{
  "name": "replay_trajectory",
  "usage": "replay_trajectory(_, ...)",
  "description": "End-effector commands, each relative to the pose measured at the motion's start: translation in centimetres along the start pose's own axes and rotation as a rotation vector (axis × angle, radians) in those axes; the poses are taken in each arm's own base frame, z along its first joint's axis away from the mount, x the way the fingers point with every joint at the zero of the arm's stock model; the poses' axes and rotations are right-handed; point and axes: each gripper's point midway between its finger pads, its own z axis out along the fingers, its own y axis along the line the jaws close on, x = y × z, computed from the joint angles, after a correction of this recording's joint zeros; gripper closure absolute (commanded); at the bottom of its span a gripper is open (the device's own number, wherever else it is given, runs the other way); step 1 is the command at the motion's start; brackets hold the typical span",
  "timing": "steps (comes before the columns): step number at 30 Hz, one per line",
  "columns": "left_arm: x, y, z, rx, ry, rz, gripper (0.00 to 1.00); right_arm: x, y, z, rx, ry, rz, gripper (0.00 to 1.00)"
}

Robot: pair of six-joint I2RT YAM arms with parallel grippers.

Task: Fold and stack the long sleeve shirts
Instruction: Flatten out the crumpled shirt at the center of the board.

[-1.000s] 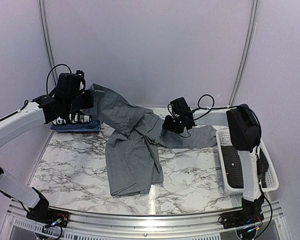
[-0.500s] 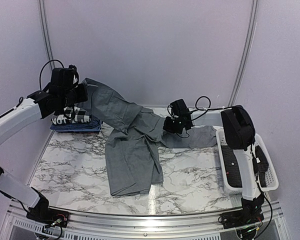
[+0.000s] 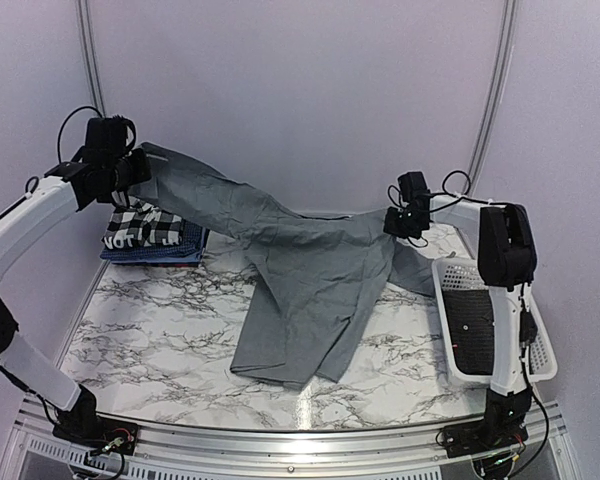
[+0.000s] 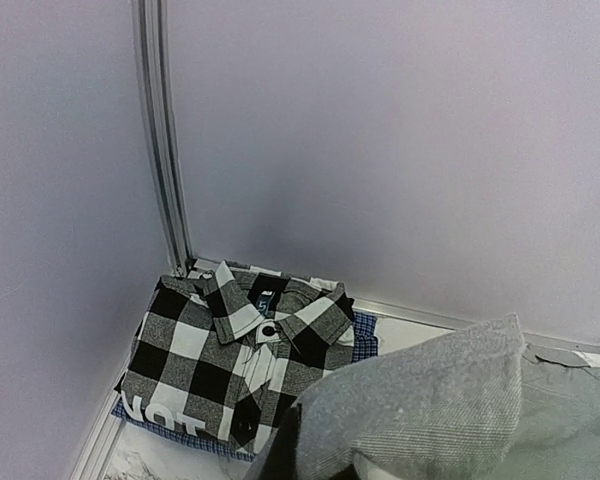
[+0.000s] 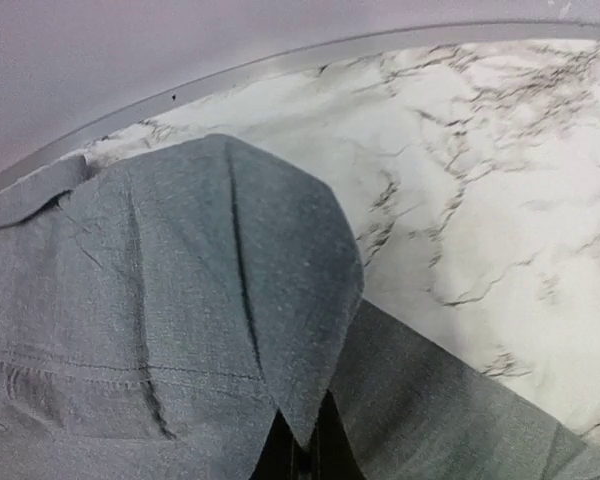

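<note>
The left end effector (image 3: 135, 172) and right end effector (image 3: 398, 222) each pinch the plain mid-grey cloth shirt (image 3: 320, 270), stretched between them, its hem resting on the marble-patterned counter (image 3: 150, 330). The folded black-and-white checked shirt (image 3: 145, 225) lies on the blue shirt (image 3: 158, 257), far left.

The shirt (image 3: 320, 270) stretches between the two pincers, one end pinched in the left pincer (image 3: 137, 168) and the other in the right pincer (image 3: 393, 222). Its middle sags below and between them, and its lower edge rests on the table (image 3: 150, 330), nearer the bases. Just below the left pincer, in the far left corner, sits the stack (image 3: 150, 235): the top shirt (image 4: 230, 350) lies on the lower shirt (image 4: 366, 336) (only its edge shows). The basket (image 3: 542, 372) stands right of the right pincer, nearer the bases.
</note>
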Motion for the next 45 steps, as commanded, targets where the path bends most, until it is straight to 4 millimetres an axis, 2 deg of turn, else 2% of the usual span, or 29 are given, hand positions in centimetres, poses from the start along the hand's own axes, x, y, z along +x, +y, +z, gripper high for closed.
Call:
replay_trajectory(1,3.0,-0.5,3.5,-0.013,0.102,0.067,1.0,-3.8,-0.5,-1.4,0.051,-0.049,-0.102,0.98)
replay_trajectory(4,4.2,-1.6,5.6,0.005,0.142,0.084,1.0,-4.4,0.1,-1.4,0.041,-0.031,-0.128,0.78)
replay_trajectory(7,4.5,-2.5,7.4,0.012,0.158,0.091,0.98,-4.4,1.6,-2.7,0.01,-0.034,-0.149,0.59)
replay_trajectory(9,3.8,-3.0,8.3,0.009,0.145,0.088,0.98,-3.9,2.7,-3.8,-0.003,-0.034,-0.172,0.52)
replay_trajectory(12,2.9,-2.8,9.6,-0.039,0.125,0.097,1.0,-2.2,4.9,-5.8,-0.037,-0.031,-0.207,0.48)
replay_trajectory(16,0.8,-0.9,10.7,-0.116,0.09,0.079,1.0,2.3,7.9,-7.8,-0.106,0.009,-0.26,0.47)
replay_trajectory(20,-1.4,1.5,11.7,-0.169,0.065,0.046,1.0,7.7,11.1,-9.9,-0.177,0.056,-0.327,0.47)
replay_trajectory(24,-2.5,2.2,12.7,-0.173,0.059,0.045,1.0,13.1,13.4,-11.9,-0.245,0.109,-0.379,0.47)
replay_trajectory(30,-1.6,1.7,14.3,-0.157,0.089,0.068,0.95,20.4,14.8,-13.6,-0.29,0.204,-0.452,0.46)
replay_trajectory(34,-1.2,1.4,14.8,-0.146,0.098,0.064,0.88,24.1,14.7,-14.3,-0.284,0.253,-0.485,0.46)
replay_trajectory(36,-1.3,1.3,14.9,-0.143,0.098,0.064,0.82,24.8,13.9,-14.9,-0.258,0.252,-0.486,0.45)
replay_trajectory(39,-1.8,1.4,14.6,-0.146,0.087,0.064,0.62,24.6,12.8,-16.4,-0.247,0.231,-0.461,0.43)
replay_trajectory(40,-1.9,1.3,14.5,-0.145,0.084,0.064,0.54,24.3,12.4,-17.0,-0.239,0.22,-0.455,0.41)
replay_trajectory(42,-2.2,1.4,14.3,-0.146,0.078,0.053,0.3,24.0,11.6,-17.9,-0.222,0.205,-0.445,0.39)
replay_trajectory(43,-2.4,1.3,14.1,-0.142,0.075,0.046,0.24,24.0,11.2,-18.2,-0.217,0.205,-0.44,0.39)
replay_trajectory(45,-2.6,0.9,13.5,-0.112,0.08,0.026,0.19,24.2,10.4,-18.6,-0.205,0.207,-0.439,0.39)
